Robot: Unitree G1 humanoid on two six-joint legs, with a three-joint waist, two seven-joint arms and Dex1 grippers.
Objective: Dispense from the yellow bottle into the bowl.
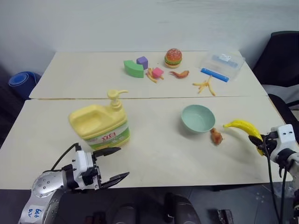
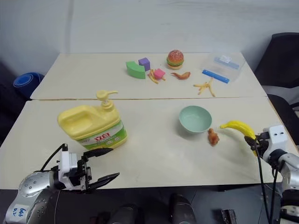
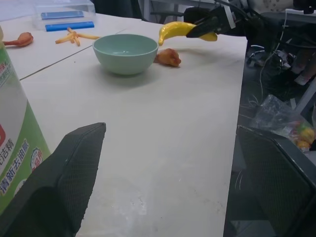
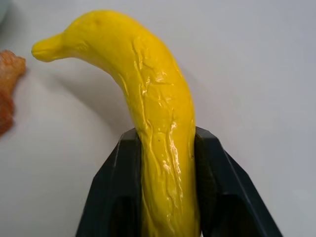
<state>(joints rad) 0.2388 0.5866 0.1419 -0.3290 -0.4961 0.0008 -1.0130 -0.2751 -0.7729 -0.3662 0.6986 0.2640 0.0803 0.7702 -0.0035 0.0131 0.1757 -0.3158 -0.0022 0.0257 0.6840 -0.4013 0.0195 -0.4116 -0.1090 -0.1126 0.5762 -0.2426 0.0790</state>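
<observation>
The yellow bottle [image 1: 100, 125], a squat pale-yellow jug with a pump top and a green-and-white label, stands upright on the near left of the table. Just in front of it, at the table's front edge, my left gripper [image 1: 123, 162] is open and empty, one finger [image 3: 74, 163] close to the label. The mint-green bowl [image 1: 198, 118] sits empty right of centre and also shows as the bowl [image 3: 125, 51] in the left wrist view. Near the table's right edge my right gripper [image 1: 257, 139] is shut on a yellow banana [image 4: 148, 74], which points toward the bowl.
A small orange toy food piece [image 1: 216, 136] lies between bowl and banana. On the far half of the table are a green curved block [image 1: 133, 68], a purple block [image 1: 142, 61], a toy burger [image 1: 173, 58], fries [image 1: 205, 85] and a clear box [image 1: 222, 65]. A black chair [image 1: 280, 56] stands at right.
</observation>
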